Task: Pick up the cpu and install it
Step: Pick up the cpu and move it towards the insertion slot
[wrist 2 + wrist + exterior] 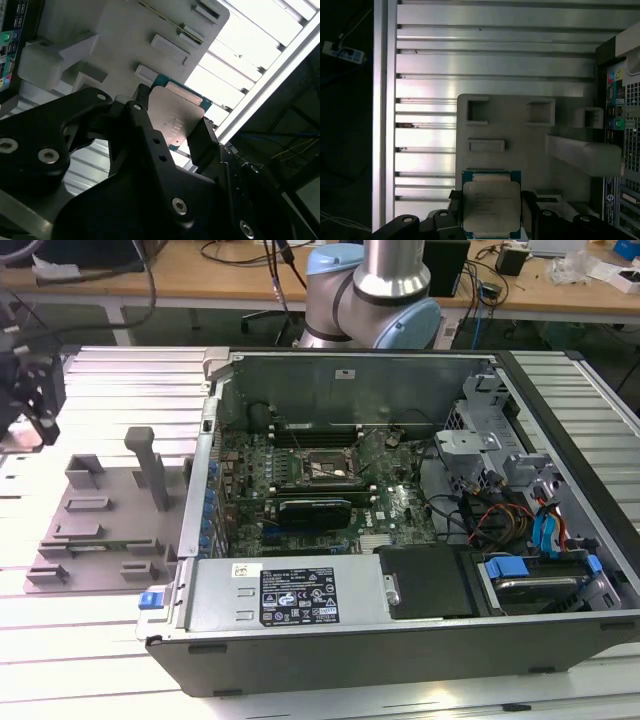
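Observation:
The cpu point(491, 207) point(175, 117), a flat square chip with a shiny grey metal top and a green edge, sits between my gripper's two black fingers in both wrist views. My gripper point(491, 205) point(172, 117) is shut on it, one finger point(454, 200) on each of two opposite sides. The chip hangs over the grey plastic holder tray point(520, 145) point(125, 30). At the exterior view's far left, my gripper point(30, 390) is a dark shape above the slatted table, up and left of the tray point(100, 515). The black motherboard socket point(322, 468) lies inside the open computer case.
The open computer case point(400, 640) takes up the middle and right of the exterior view, with cables, drive bays and a power supply inside. Its rear panel point(620, 100) borders the tray. An upright grey post point(150, 465) stands on the tray. The arm's base point(375, 300) rises behind the case.

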Available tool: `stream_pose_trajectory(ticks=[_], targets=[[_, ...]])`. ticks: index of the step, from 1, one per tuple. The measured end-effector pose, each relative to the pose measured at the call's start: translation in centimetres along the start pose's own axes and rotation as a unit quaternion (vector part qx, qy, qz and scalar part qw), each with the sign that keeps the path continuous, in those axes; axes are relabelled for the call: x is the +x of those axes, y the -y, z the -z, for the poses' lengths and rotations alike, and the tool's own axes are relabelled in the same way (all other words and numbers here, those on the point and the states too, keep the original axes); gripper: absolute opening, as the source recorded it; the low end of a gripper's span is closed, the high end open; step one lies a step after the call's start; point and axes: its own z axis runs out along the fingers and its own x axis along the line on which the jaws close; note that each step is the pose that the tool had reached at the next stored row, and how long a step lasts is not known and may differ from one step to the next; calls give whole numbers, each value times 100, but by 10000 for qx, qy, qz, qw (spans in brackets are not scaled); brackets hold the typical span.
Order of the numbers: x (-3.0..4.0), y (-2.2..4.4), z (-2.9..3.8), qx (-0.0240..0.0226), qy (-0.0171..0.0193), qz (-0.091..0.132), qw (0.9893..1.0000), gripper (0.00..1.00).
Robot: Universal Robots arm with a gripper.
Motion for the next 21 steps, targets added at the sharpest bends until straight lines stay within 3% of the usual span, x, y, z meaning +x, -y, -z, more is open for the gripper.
stream_pose_trajectory(ticks=[3,7,14,21], targets=[[0,1,138,3,0,0,10000,55],[-1,3,451,9,-1,0,10000,55],[-7,3,475,10,-1,0,10000,55],[-112,5,474,9,-1,0,10000,55]])
